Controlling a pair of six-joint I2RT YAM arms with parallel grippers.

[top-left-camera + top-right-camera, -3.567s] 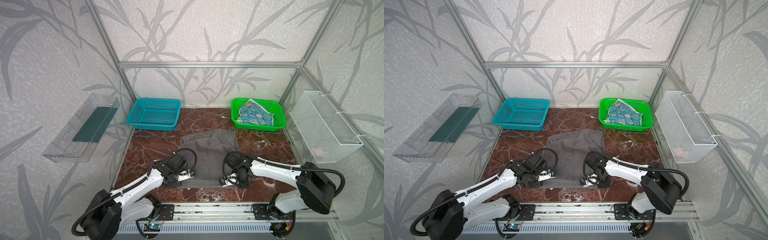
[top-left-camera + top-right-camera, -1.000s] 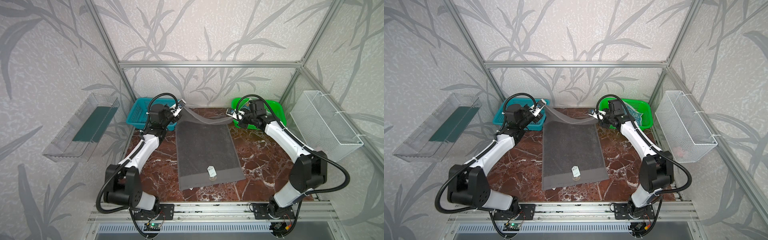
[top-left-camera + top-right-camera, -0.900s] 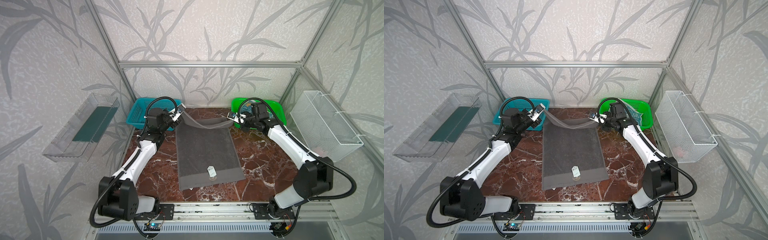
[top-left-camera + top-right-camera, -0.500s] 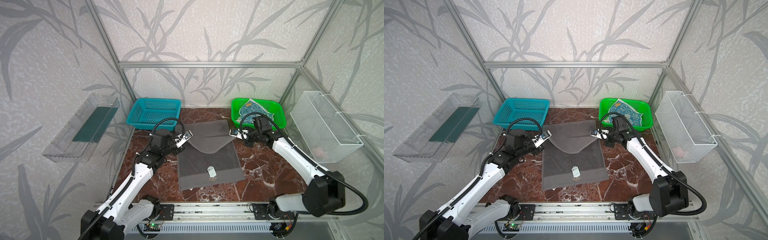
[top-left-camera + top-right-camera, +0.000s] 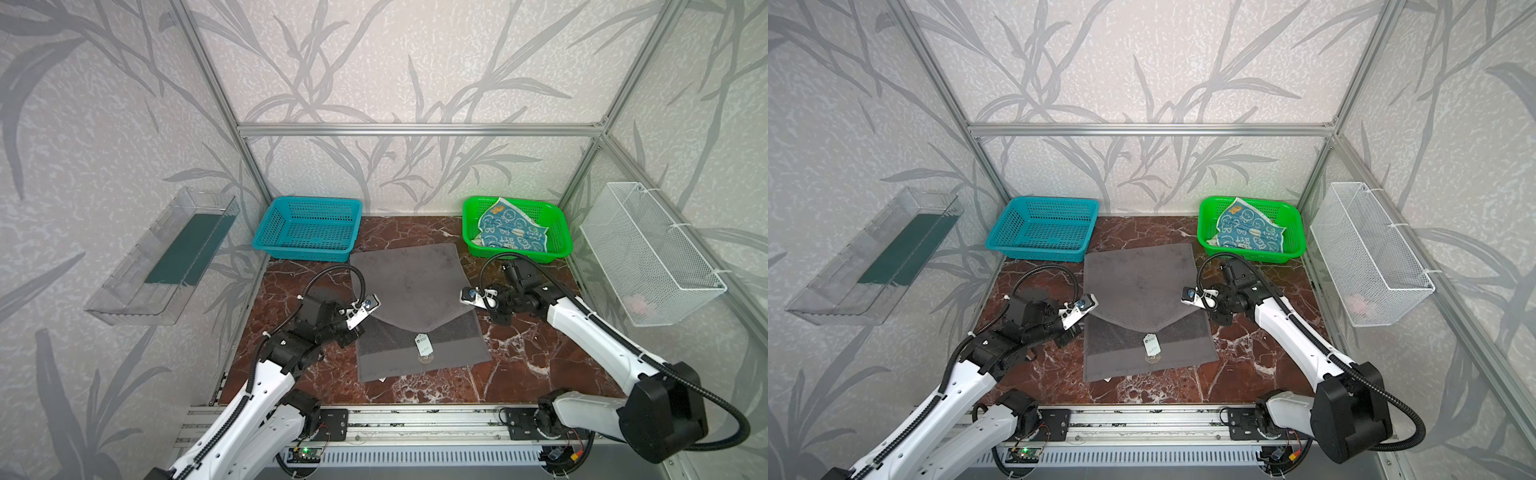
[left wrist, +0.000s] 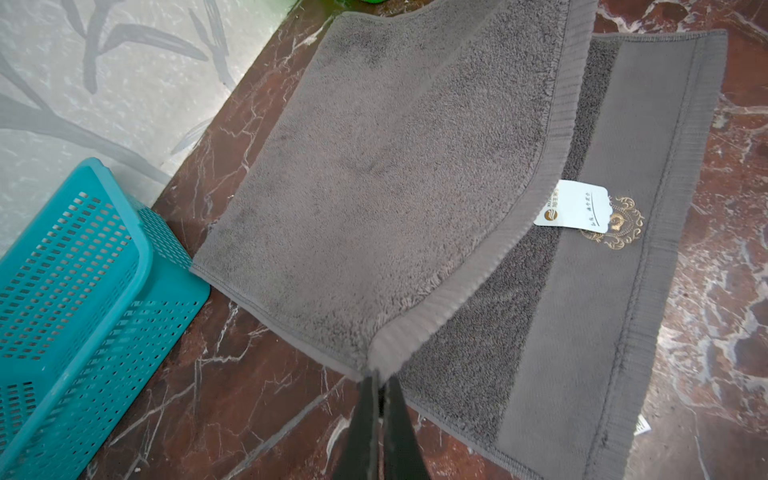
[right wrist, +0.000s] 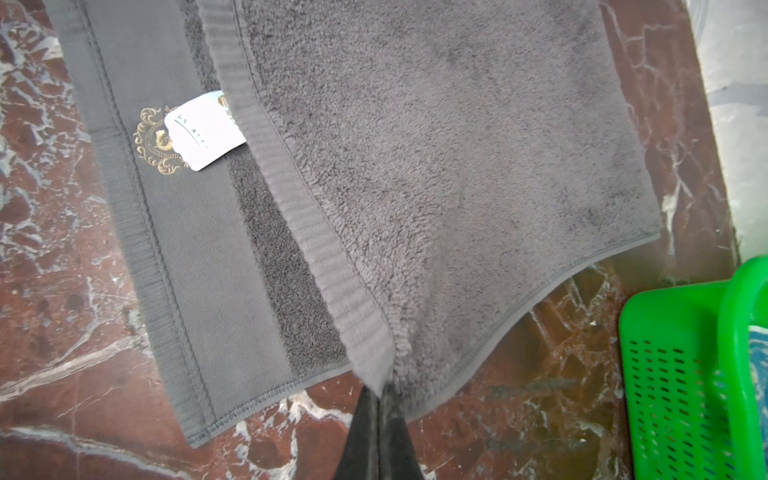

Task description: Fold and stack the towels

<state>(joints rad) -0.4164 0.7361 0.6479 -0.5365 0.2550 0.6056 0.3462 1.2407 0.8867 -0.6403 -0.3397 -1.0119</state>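
In both top views I see the dark grey towel (image 5: 409, 282) lying down the middle of the surface (image 5: 536, 357) with its far half doubled over toward the near edge. My left hand (image 5: 365, 319) and right hand (image 5: 478, 304) are each pinched shut on a corner of that hem, and the teal-blue towel (image 5: 509, 232) sits crumpled in the green basket (image 5: 559, 249) at the far right corner. The left wrist view shows my left hand clamped on the ribbed hem corner, the white tag (image 6: 575, 208) peeking from under the hem and the teal basket (image 6: 83, 291) just beside the towel's fold. In the right wrist view my right hand grips the opposite hem corner.
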